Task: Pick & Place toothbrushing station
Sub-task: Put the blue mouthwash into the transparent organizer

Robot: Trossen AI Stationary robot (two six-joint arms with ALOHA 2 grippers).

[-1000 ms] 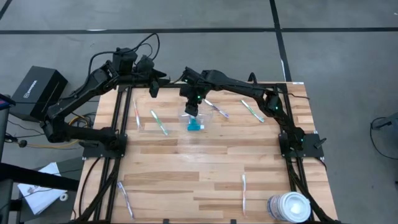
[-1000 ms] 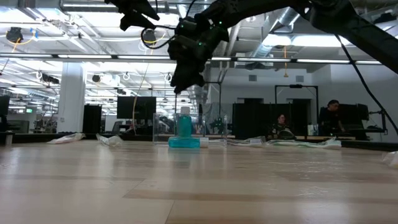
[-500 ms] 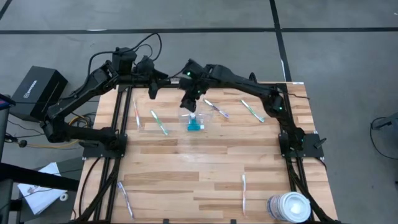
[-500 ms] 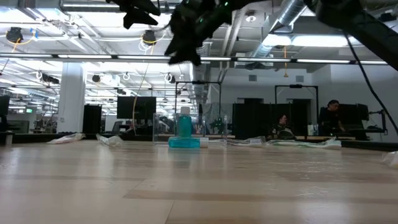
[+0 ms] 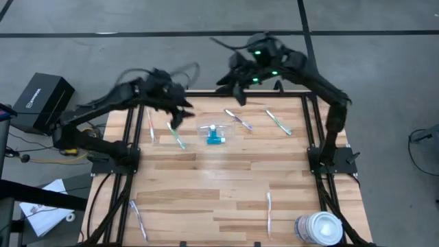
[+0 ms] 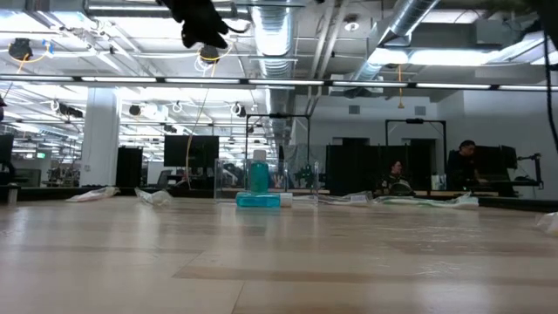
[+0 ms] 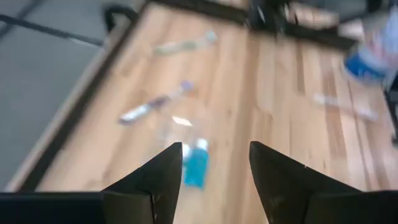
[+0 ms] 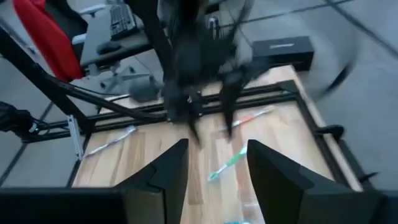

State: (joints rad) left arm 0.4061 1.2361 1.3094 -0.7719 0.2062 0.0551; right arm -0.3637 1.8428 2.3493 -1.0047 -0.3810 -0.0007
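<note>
High view: left hand (image 5: pixel 180 113) spread above green toothbrush (image 5: pixel 176 135), right hand (image 5: pixel 233 88) spread, raised over table's far edge

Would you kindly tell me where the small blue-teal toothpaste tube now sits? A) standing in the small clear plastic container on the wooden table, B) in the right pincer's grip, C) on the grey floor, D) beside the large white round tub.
A: the small blue-teal toothpaste tube stands inside the small clear plastic container on the wooden table, with both pincers raised clear of it.
</note>
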